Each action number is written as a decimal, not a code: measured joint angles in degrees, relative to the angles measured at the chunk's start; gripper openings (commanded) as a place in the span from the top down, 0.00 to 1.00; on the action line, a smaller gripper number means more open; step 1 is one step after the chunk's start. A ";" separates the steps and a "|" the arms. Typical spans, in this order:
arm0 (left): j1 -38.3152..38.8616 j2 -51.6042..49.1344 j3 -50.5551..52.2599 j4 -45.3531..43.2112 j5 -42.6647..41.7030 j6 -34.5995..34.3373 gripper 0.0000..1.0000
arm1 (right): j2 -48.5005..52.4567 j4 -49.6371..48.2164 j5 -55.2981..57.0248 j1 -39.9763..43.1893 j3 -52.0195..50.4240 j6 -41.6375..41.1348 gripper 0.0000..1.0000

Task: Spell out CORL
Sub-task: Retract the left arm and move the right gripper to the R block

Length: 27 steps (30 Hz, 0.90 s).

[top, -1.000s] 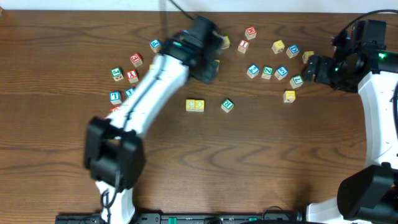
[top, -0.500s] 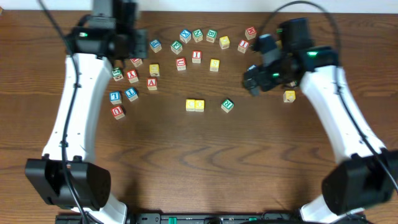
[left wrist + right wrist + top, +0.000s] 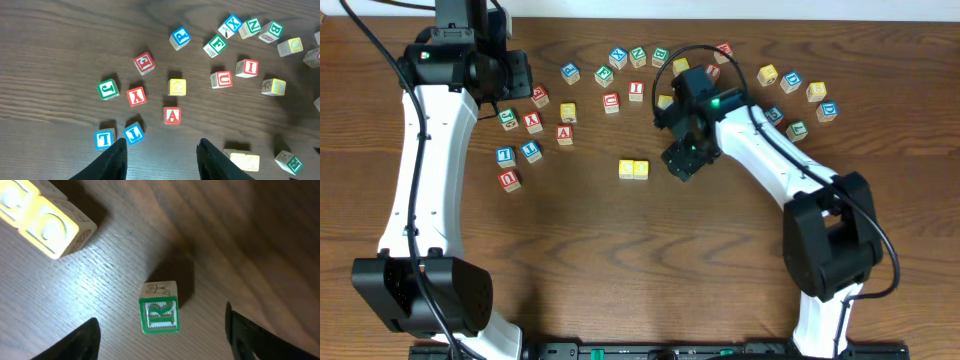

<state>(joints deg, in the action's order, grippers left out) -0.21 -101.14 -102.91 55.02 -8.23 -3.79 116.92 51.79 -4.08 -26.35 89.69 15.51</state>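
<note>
Two yellow-topped cubes [image 3: 633, 169] sit side by side at the table's middle; they also show in the right wrist view [image 3: 50, 222]. The green R cube [image 3: 159, 314] stands on the wood just right of them, between the open fingers of my right gripper [image 3: 161, 330]. In the overhead view the right gripper [image 3: 682, 158] hovers over that cube and hides it. Two blue-lettered cubes [image 3: 530, 150] lie at the left; one of them [image 3: 133, 132] reads like an L. My left gripper [image 3: 162, 145] is open and empty, above the left group, near the back left [image 3: 513, 75].
Several letter cubes lie in an arc along the back [image 3: 636, 58] and at the back right [image 3: 790, 80]. Red-lettered cubes A [image 3: 172, 115], X [image 3: 136, 96] and U [image 3: 510, 180] lie near the blue ones. The right arm stretches across the right half of the table.
My right arm has swung from the back right to the middle and now hangs over the green R cube. My left arm left the middle a second ago and stays at the back left.
</note>
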 measured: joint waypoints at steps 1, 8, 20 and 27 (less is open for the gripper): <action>0.00 0.00 0.00 0.09 0.00 -0.11 0.55 | 0.44 0.00 0.07 -0.02 0.00 -0.07 0.27; 0.00 0.00 0.00 0.20 0.00 -0.33 0.55 | 2.03 0.20 0.50 -0.04 -0.04 -0.57 0.30; 0.00 0.00 0.00 0.31 0.00 -0.48 0.55 | 4.83 -0.52 0.83 -0.04 -0.11 -5.09 0.56; 0.00 0.00 0.00 0.31 0.00 -0.50 0.55 | 4.83 -0.68 3.37 -0.04 -0.11 -15.34 0.71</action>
<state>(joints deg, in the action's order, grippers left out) -0.21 -101.14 -102.91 55.33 -8.23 -4.29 121.75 51.11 -0.71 -26.39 89.58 0.16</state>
